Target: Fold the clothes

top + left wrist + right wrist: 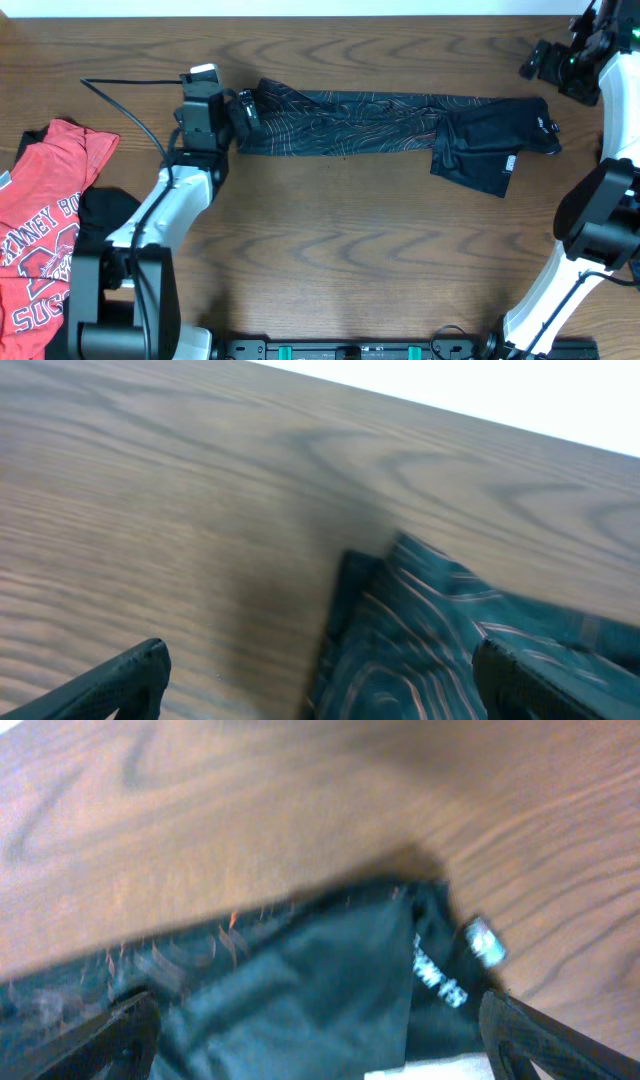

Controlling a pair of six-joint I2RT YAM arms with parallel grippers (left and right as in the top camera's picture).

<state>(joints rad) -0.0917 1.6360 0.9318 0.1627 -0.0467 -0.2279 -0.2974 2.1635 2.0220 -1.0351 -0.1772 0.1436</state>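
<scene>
The wooden table (330,250) is bearing everything. The black jersey (360,120) is lying on it as a long, flattened band, with thin orange-red lines running over the cloth and one sleeve spreading out at its right end.

Well off the jersey's left end, the red T-shirt (50,200) with white lettering is lying crumpled, and a dark piece (105,212) is showing between it and the jersey, just beside the T-shirt.

The left gripper (243,108) is sitting right at the jersey's left end. In the left wrist view its fingers (130,675) are standing spread wide, pinching nothing, and the corner of the jersey (430,650) is lying between them; whether either finger is touching the cloth cannot be told.

The right gripper (537,62) is hanging just beyond the jersey's right end. Its fingers (110,1040) are likewise gaping, with the jersey's sleeve (300,1000) below.

A small white logo (483,942) is showing near the sleeve's edge.
</scene>
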